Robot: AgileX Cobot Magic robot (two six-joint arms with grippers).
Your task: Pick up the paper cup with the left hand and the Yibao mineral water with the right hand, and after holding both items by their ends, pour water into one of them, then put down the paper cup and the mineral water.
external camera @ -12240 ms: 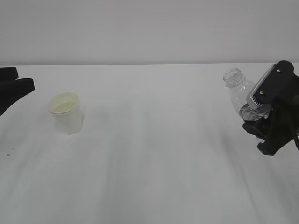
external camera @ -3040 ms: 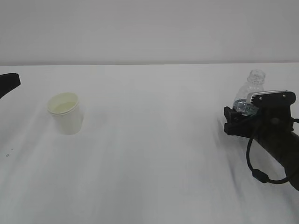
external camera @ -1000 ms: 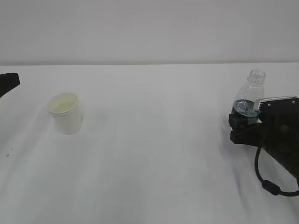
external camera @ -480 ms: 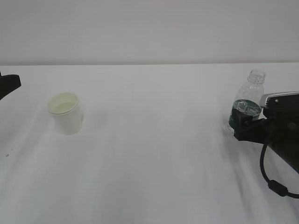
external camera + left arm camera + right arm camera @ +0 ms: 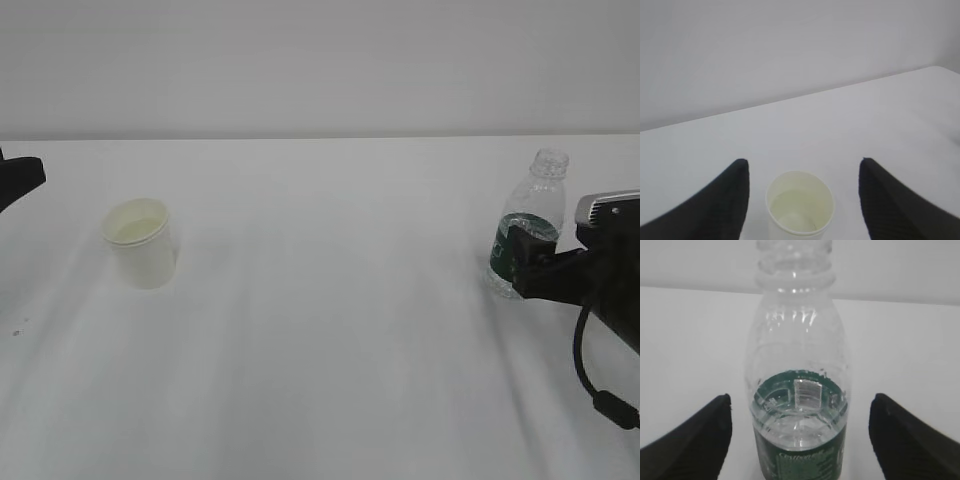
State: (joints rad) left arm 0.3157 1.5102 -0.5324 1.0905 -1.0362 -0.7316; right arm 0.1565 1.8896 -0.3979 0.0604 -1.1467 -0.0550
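Paper cup (image 5: 800, 209) holds water; Yibao mineral water (image 5: 799, 390) bottle partly full.

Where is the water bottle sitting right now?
The Yibao mineral water stands upright on the table at the far right of the exterior view, just left of the open right hand, far from the paper cup on the left.

A clear bottle (image 5: 799, 390) with a green label stands upright on the white counter (image 5: 690, 340), between two wide-apart black fingers (image 5: 695, 435), touching neither.
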